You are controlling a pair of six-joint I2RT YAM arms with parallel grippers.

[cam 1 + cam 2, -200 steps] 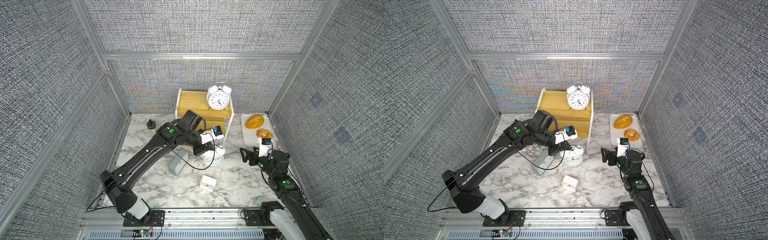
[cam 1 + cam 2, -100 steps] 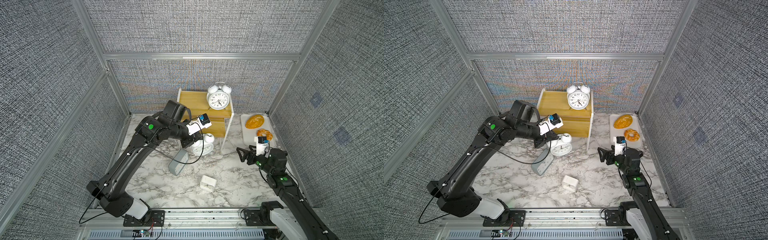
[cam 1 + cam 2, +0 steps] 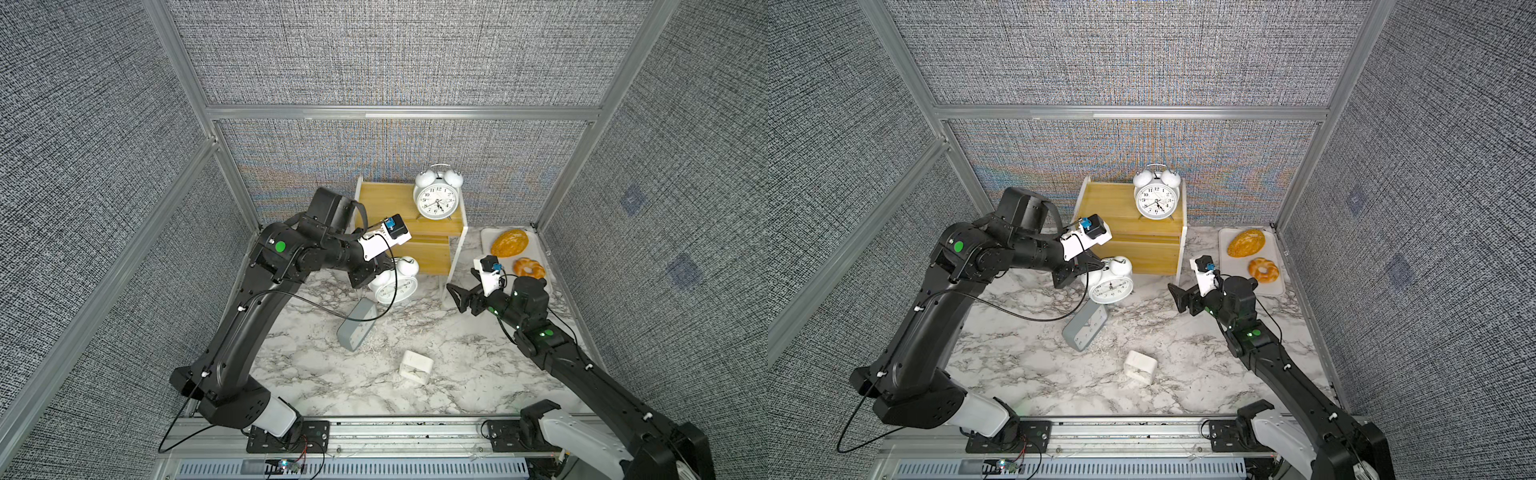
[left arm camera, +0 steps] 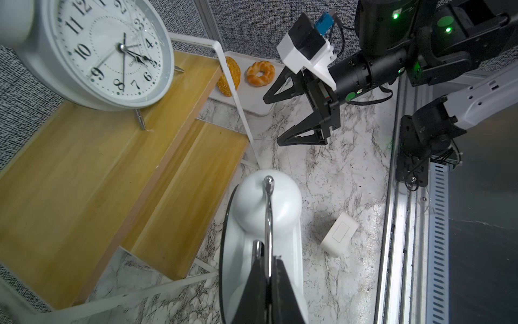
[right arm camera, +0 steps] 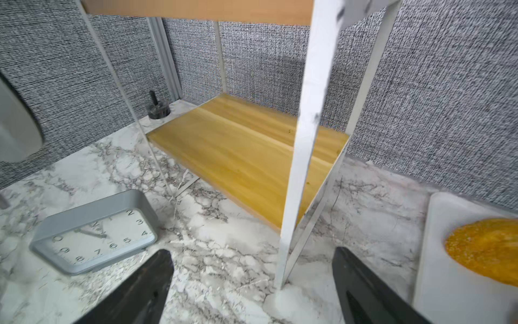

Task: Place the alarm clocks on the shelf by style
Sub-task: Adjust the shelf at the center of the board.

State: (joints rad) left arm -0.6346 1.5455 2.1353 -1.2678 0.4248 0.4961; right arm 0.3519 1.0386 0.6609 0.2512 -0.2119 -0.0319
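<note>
My left gripper (image 4: 267,266) is shut on the wire handle of a white twin-bell alarm clock (image 3: 395,283) (image 3: 1111,284), which hangs above the marble in front of the shelf's lower board. A matching twin-bell clock (image 3: 436,200) (image 4: 112,53) stands on the top board of the yellow shelf (image 3: 384,199) (image 5: 246,151). On the table lie a grey rectangular clock (image 3: 357,328) (image 5: 95,238) and a small white clock (image 3: 415,366) (image 4: 339,234). My right gripper (image 3: 457,297) (image 5: 252,258) is open and holds nothing, close to the shelf's front right leg.
A white tray (image 3: 488,233) with a bread loaf (image 3: 509,243) and a ring-shaped pastry (image 3: 528,268) sits at the back right. The shelf's white leg (image 5: 302,168) stands right before my right gripper. A small black object (image 5: 158,108) sits toward the back left corner, left of the shelf.
My left arm has lifted the twin-bell clock off the marble and carried it left and back, toward the shelf. My right gripper has moved left toward the shelf leg.
</note>
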